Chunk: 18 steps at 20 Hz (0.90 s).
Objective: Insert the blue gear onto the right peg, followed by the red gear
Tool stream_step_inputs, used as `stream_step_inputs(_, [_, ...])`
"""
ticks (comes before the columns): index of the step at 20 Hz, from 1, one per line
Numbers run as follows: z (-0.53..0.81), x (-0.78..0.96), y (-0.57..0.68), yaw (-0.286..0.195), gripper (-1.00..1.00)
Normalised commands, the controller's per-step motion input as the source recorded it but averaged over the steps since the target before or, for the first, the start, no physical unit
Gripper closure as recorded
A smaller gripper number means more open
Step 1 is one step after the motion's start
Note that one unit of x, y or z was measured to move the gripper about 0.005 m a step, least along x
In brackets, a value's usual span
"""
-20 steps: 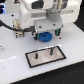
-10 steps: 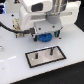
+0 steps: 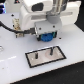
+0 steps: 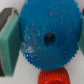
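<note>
Above the white tabletop (image 3: 12,65), the gripper (image 3: 46,37) hangs from the white Panda arm (image 3: 40,17) with the blue gear (image 3: 46,37) clamped between its fingers, clear of the plate. Wrist view: blue gear (image 4: 48,36) fills most of the picture, centre hole visible, teeth all round, a teal finger pad (image 4: 10,35) pressed against its edge on one side and a sliver of the other pad at the opposite edge, so jaws closed on it. Red gear (image 4: 54,77) shows just past the blue gear's rim, partly cut off by the picture's edge; can't tell if they touch. Exterior view: black-rimmed grey plate (image 3: 46,56) lies on the table below the gripper, two dark upright pegs on it; right peg (image 3: 50,50) toward the exterior view's right, bare, nothing on it, gear held above and apart. Red gear not made out in exterior view, too blurry.
</note>
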Motion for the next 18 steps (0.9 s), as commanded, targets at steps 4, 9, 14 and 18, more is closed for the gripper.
stream_step_inputs(4, [0.47,0.33,0.01,0.000,1.00])
stream_step_inputs(9, [0.43,0.39,-0.01,0.000,1.00])
stream_step_inputs(14, [0.42,0.47,-0.05,0.000,1.00])
stream_step_inputs(18, [0.39,0.53,-0.10,0.000,1.00])
